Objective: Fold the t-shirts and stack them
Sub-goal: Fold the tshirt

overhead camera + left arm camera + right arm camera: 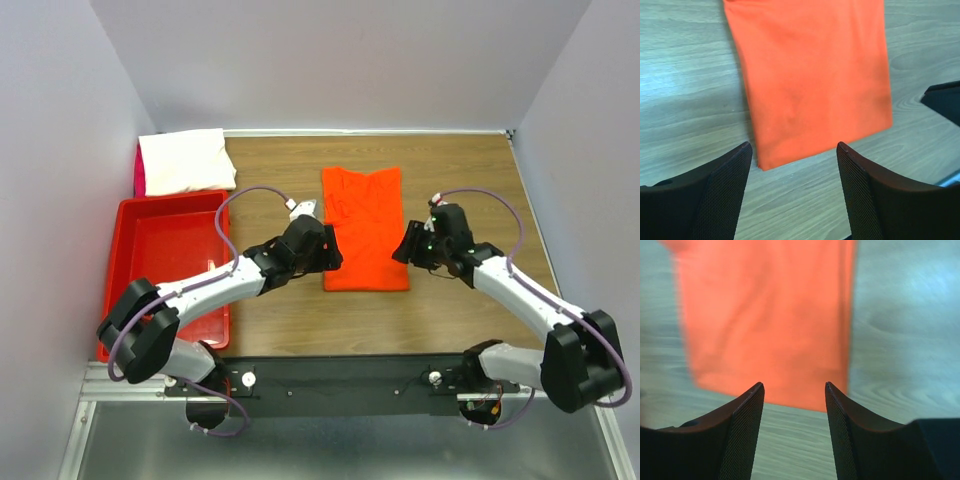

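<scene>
The orange-red t-shirt (364, 227) lies flat on the wooden table, folded into a long rectangle, sleeves tucked in. It also shows in the left wrist view (812, 80) and the right wrist view (767, 320). My left gripper (330, 250) is open and empty beside the shirt's near left corner. My right gripper (405, 248) is open and empty beside its near right edge. Both hover above the table near the shirt's near hem. The white t-shirt (185, 160) lies folded at the back left, on top of a pink one (140, 172) that barely shows.
A red plastic bin (165, 265) stands at the left, under my left arm. Grey walls close the table at the back and sides. The black base rail (340, 385) runs along the near edge.
</scene>
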`<act>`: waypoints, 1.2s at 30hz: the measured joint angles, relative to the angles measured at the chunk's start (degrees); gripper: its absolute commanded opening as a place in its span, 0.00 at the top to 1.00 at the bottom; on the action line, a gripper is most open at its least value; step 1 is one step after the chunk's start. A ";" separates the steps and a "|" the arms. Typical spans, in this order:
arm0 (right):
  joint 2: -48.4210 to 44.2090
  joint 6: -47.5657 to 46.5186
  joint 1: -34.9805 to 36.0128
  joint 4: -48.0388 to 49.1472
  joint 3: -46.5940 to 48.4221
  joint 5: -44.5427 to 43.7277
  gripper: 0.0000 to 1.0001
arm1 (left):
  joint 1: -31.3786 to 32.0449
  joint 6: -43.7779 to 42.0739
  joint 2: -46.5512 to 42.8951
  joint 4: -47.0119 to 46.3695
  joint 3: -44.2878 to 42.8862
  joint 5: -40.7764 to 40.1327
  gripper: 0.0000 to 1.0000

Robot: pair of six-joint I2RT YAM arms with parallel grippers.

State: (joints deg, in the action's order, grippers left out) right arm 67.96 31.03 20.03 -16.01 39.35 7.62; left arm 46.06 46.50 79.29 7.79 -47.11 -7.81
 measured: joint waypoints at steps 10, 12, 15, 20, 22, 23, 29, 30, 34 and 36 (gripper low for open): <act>9.62 0.96 7.63 -11.02 1.25 -13.77 0.43 | 3.56 -1.64 1.70 8.24 -1.64 -7.21 0.23; 10.58 1.09 7.85 -11.19 1.25 -14.23 0.43 | 3.85 -1.77 2.29 8.52 -1.64 -7.63 0.23; 11.76 1.38 8.37 -11.15 1.25 -14.45 0.46 | 4.15 -2.16 2.95 8.66 -1.64 -8.11 0.23; 13.11 1.55 8.74 -10.78 1.27 -15.13 0.55 | 4.44 -2.43 3.50 8.66 -1.64 -8.26 0.24; 13.16 1.68 9.07 -10.62 1.18 -15.61 0.59 | 4.44 -2.45 3.67 8.66 -1.64 -8.28 0.24; 13.16 1.79 9.29 -10.43 1.03 -15.98 0.61 | 4.44 -2.47 3.72 8.66 -1.64 -8.28 0.25; 13.16 2.60 10.05 -8.76 0.52 -16.20 0.88 | 4.70 -2.86 5.77 8.81 -2.10 -8.33 0.25; 13.14 3.10 10.34 -8.41 0.46 -16.02 0.95 | 4.76 -3.04 6.38 8.98 -2.32 -8.31 0.25; 13.16 3.06 11.10 -7.82 0.39 -16.44 0.99 | 5.27 -3.48 8.37 10.03 -3.69 -8.31 0.28; 13.16 3.06 11.32 -7.72 0.37 -16.65 0.99 | 5.64 -3.58 9.70 10.82 -4.96 -8.31 0.34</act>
State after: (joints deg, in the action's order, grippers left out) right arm 81.12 34.09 31.35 -23.73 39.72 -9.04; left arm 51.70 42.92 88.99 18.61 -52.07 -16.12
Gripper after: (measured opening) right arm 0.014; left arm 0.725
